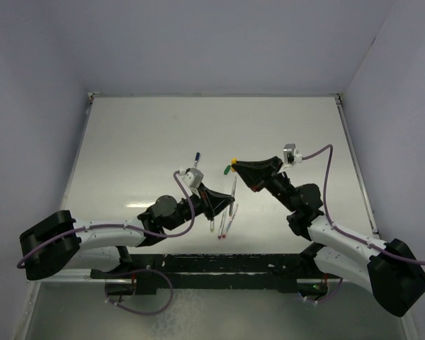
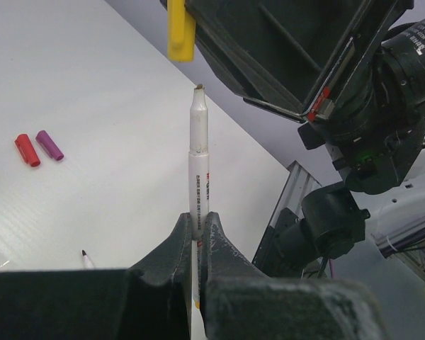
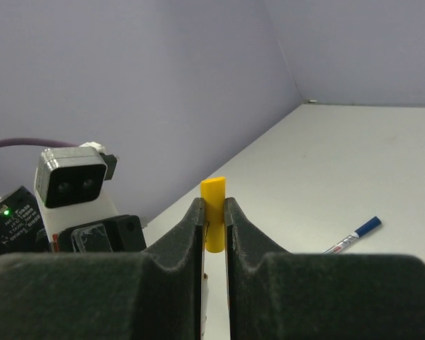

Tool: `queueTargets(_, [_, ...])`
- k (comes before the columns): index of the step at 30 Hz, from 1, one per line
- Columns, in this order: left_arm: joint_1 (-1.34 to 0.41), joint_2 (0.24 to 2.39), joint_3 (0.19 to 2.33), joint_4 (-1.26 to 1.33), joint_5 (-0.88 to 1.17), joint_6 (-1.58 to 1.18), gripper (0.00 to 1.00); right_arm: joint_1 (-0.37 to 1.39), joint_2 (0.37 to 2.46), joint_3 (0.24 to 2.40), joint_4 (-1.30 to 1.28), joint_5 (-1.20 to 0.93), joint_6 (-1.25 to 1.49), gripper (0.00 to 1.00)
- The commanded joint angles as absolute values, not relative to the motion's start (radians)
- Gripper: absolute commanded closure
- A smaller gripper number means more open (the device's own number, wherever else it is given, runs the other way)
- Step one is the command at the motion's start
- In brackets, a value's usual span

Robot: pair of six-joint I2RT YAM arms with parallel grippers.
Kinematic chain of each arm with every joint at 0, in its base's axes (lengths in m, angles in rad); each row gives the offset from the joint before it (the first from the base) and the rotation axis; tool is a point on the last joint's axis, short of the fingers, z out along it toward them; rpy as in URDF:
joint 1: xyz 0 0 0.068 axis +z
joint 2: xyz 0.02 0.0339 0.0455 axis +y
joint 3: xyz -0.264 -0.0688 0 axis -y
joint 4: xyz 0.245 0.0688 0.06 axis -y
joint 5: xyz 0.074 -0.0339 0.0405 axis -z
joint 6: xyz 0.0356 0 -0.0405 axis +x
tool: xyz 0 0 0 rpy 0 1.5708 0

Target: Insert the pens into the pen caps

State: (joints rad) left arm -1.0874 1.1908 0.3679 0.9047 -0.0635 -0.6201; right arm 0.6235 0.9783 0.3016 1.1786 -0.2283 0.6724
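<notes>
My left gripper (image 2: 198, 216) is shut on a whitish pen (image 2: 198, 152) and holds it upright, bare tip up. My right gripper (image 3: 212, 202) is shut on the yellow cap (image 3: 213, 212), which hangs just above and a little left of the pen tip in the left wrist view (image 2: 180, 32), apart from it. From the top view the two grippers meet at mid-table: left (image 1: 227, 203), right (image 1: 235, 164). A red cap (image 2: 27, 150) and a purple cap (image 2: 49, 145) lie side by side on the table. A green cap (image 1: 227, 170) lies near the right fingertips.
A pen with the blue cap on it (image 1: 196, 156) lies behind the left wrist and also shows in the right wrist view (image 3: 354, 237). Loose pens (image 1: 222, 225) lie near the front of the white table (image 1: 127, 142). Walls close in the back and both sides.
</notes>
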Motion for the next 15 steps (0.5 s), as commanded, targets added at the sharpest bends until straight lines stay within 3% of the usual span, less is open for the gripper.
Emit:
queueTargets(1, [-1.086,1.145,0.356,0.971,-0.097,-0.618,1.00,0.629,0.964,0.288,1.278,-0.250,0.692,1.00])
queueTargets(15, [-1.086,1.163,0.369,0.967,-0.089,-0.621,1.00,0.629,0.978,0.283,1.329,-0.248,0.730,1.00])
